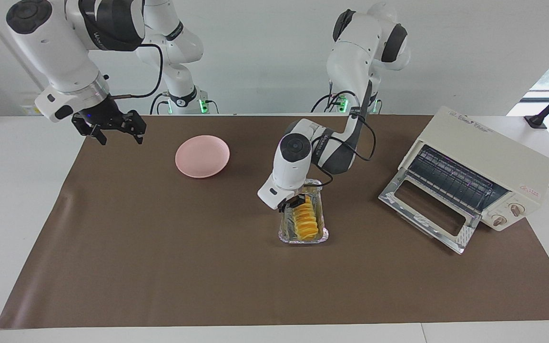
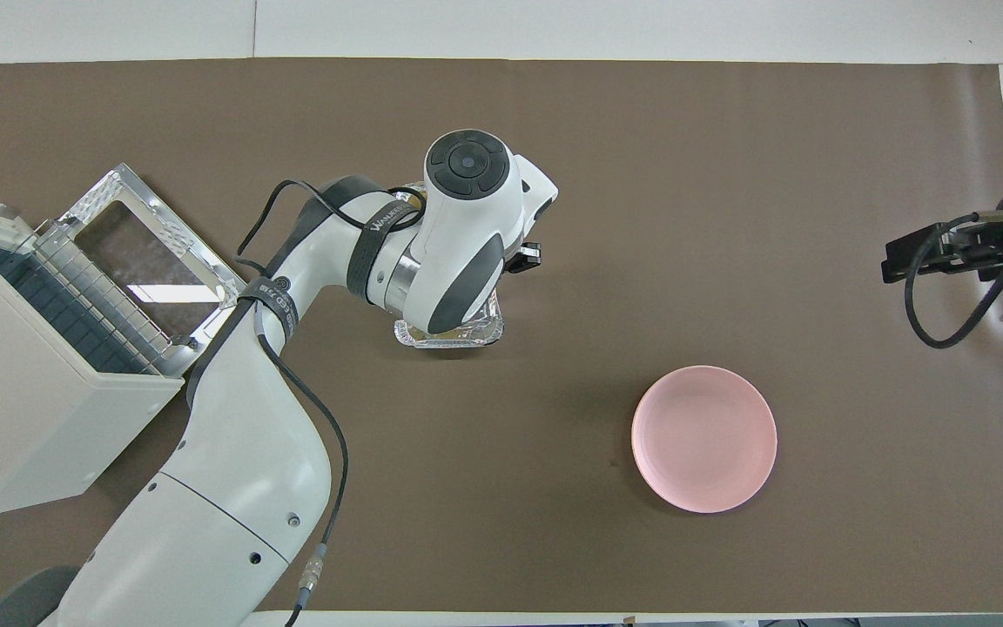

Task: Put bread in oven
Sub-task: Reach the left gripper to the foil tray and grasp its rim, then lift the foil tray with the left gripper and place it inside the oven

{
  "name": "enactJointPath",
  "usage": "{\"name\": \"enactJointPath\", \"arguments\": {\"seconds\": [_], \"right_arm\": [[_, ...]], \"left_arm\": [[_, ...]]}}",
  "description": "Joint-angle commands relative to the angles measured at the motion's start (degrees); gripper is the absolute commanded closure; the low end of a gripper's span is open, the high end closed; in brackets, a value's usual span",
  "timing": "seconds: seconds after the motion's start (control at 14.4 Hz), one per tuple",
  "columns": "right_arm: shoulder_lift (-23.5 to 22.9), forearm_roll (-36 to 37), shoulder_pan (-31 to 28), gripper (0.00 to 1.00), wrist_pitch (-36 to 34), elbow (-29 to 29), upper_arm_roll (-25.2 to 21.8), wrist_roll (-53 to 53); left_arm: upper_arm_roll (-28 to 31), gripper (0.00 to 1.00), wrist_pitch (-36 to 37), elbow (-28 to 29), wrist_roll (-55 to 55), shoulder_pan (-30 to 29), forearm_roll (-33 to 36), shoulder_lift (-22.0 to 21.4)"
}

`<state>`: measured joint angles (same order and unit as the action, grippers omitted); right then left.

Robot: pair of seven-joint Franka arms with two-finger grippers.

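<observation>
The bread (image 1: 307, 220), a ridged golden-yellow loaf, lies in a crinkled foil tray (image 1: 303, 237) at the middle of the table. My left gripper (image 1: 295, 203) is down at the end of the bread nearer the robots, closing on the tray's rim on the side toward the right arm. In the overhead view the left arm's wrist hides the bread, and only the tray's edge (image 2: 451, 336) shows. The cream-white oven (image 1: 489, 159) stands at the left arm's end with its glass door (image 1: 427, 210) dropped open; it also shows in the overhead view (image 2: 23, 392). My right gripper (image 1: 112, 127) hangs open and empty above the mat's edge at the right arm's end.
An empty pink plate (image 1: 202, 156) sits nearer the robots than the tray, toward the right arm's end; it also shows in the overhead view (image 2: 703, 438). The oven's wire rack (image 1: 451, 178) shows inside the open door. A brown mat (image 1: 160, 267) covers the table.
</observation>
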<state>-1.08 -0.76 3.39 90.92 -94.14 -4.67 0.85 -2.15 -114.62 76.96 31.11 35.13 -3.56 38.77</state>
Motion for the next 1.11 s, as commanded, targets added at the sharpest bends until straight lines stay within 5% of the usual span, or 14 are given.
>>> {"name": "enactJointPath", "arguments": {"seconds": [0.0,0.28,0.55,1.04], "right_arm": [[0.99,0.84,-0.49,0.0,-0.48,-0.78,0.54,1.35],[0.99,0.84,-0.57,0.0,-0.48,-0.78,0.54,1.35],[0.99,0.84,-0.57,0.0,-0.48,-0.78,0.54,1.35],[0.99,0.84,-0.57,0.0,-0.48,-0.78,0.54,1.35]], "left_arm": [[1.27,1.0,3.24,0.66,5.33,-0.06,-0.05,-2.29],[8.72,1.0,15.45,-8.83,11.39,-0.32,-1.27,-1.59],[21.28,1.0,23.02,-9.72,13.8,-0.94,-10.05,-3.08],[32.12,1.0,29.53,-9.81,13.45,-2.6,-9.8,-4.31]]}}
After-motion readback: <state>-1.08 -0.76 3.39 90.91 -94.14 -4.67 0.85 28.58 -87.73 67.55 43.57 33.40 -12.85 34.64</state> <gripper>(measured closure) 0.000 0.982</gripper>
